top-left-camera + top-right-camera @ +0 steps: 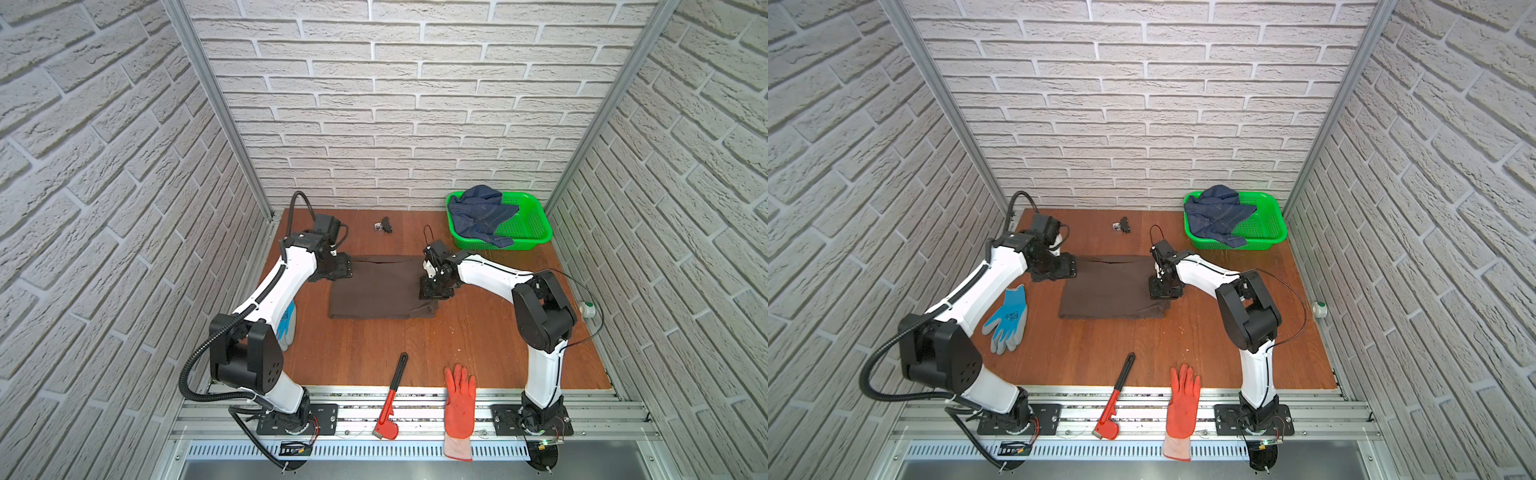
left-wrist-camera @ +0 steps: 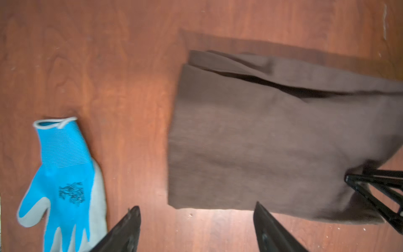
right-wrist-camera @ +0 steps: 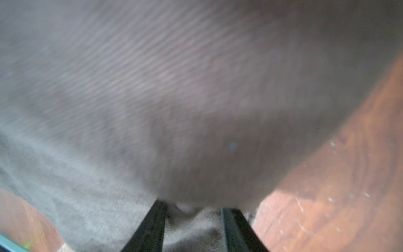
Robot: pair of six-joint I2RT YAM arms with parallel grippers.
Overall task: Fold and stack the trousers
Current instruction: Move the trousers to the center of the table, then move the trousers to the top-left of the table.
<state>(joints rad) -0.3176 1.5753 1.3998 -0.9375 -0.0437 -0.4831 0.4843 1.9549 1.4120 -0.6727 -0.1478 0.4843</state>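
Trousers (image 1: pixel 382 291) lie folded into a brown rectangle on the tabletop (image 1: pixel 365 353), at the centre of the frame in a top view. Your left pincer (image 2: pixel 197 206) stands wide and empty just beside their edge. Your right pincer (image 3: pixel 194 206) has cloth between its half-parted jaws, but whether it grips I cannot tell.

Blue glove (image 1: pixel 287 328) mostly hidden behind left arm (image 1: pixel 274 286) in a top view; small black item (image 1: pixel 384 225) beyond trousers (image 1: pixel 374 291) too small to ID; right wrist view blurred, cloth fills it; right gripper (image 3: pixel 194 210) maybe pinching cloth, can't tell.
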